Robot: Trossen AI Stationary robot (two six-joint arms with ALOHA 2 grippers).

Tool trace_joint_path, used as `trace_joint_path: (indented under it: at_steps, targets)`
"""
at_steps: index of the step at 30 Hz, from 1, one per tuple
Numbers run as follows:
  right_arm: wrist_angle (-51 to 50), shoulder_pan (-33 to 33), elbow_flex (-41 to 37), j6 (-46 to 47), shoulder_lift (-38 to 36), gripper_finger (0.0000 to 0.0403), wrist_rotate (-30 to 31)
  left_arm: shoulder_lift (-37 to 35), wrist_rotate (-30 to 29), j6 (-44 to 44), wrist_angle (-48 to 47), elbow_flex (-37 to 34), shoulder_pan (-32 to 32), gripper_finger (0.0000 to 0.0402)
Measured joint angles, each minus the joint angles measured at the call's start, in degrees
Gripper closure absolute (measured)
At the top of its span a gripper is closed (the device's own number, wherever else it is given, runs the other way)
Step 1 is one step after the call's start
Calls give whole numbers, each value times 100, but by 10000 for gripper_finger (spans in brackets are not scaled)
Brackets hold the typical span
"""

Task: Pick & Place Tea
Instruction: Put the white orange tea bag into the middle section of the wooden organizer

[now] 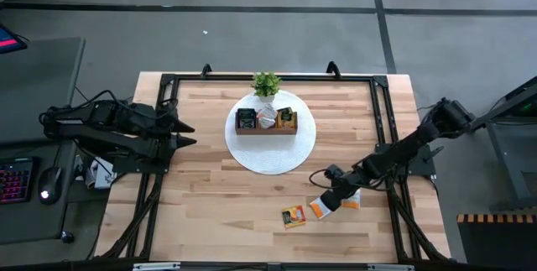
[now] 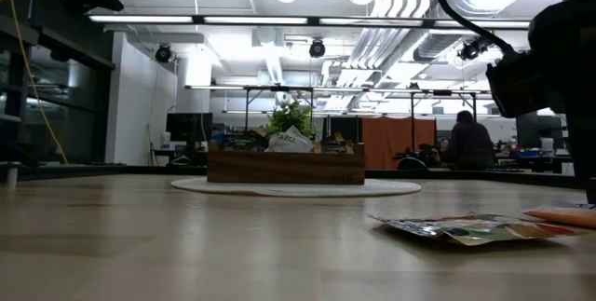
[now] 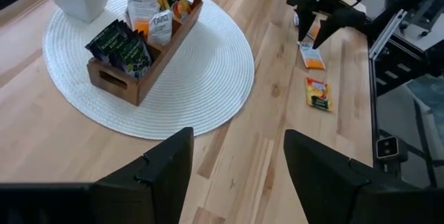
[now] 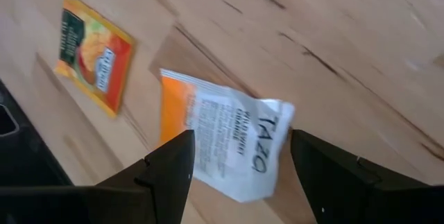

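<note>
Loose tea sachets lie flat on the wooden table near its right front. An orange-and-white tea sachet [image 4: 229,148] lies below my right gripper [image 4: 241,141], whose open fingers point down and stand on either side of it. An orange-and-green sachet [image 1: 294,216] lies just beside it, and a third [image 1: 353,198] shows partly under the right arm. More sachets stand upright in the brown wooden tray [image 3: 132,85] on the round white mat [image 1: 289,158]. My left gripper [image 1: 191,133] hangs open, raised over the table's left edge, with nothing between its fingers.
A small potted plant [image 1: 266,84] stands on the mat behind the tray. A black frame [image 1: 382,120] runs along the table's edges, close to the right arm. Bare wood lies between the mat and the loose sachets.
</note>
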Motion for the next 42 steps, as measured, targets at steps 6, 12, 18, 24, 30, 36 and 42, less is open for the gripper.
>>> trace_joint_path:
  at_steps: [6,12,18,24,30,36,42]
  targets:
    - [199,0,-1,22,15,167,112,2,0,35,0,0,2,179]
    - [179,-39,-5,17,22,167,231,2,61,37,0,0,1,179]
    - [182,-113,-8,-88,28,167,337,2,144,39,-2,0,0,179]
    - [244,-114,16,-138,280,167,282,2,149,140,-2,0,0,179]
    - [401,-117,12,-152,404,167,323,2,149,140,-36,0,0,179]
    - [372,-114,8,-242,409,167,291,2,149,140,-123,0,0,179]
    - [323,-114,8,-299,409,167,272,2,149,139,-173,0,0,179]
